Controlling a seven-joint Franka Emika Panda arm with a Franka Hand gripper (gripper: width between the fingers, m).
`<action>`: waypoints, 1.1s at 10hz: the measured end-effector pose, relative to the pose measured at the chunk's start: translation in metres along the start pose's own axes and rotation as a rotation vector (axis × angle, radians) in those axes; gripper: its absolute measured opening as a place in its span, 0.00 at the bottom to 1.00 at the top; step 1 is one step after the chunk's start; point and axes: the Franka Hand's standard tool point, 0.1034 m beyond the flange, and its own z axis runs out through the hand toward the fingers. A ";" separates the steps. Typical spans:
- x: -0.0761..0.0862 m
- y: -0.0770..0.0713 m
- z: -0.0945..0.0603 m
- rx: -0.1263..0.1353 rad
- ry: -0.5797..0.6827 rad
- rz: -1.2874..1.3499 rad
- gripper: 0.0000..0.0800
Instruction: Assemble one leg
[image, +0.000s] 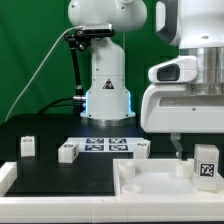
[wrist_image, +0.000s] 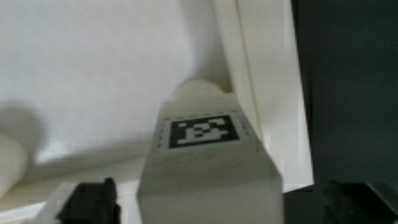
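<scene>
Exterior view: black table (image: 60, 175), green backdrop (image: 30, 60), jaws (image: 196, 160) closing on the leg (image: 206, 163).

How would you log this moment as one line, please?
gripper: closing on leg | place: over white panel | loose legs on table: three

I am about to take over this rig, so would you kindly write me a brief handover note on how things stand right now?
End effector: down over the large white panel at the exterior view's right, closing on a leg; the wrist view shows its tag between the fingers.
Other legs: three lie loose on the black table, near the marker board.
Done: one leg picked up and brought to the panel.
Left: whether it is seated cannot be told; fix it, then release.
</scene>
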 end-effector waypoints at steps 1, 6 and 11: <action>0.000 0.000 0.000 0.000 0.000 0.000 0.48; 0.000 0.004 0.001 0.006 -0.003 0.100 0.37; -0.003 0.006 0.003 0.014 0.007 0.710 0.37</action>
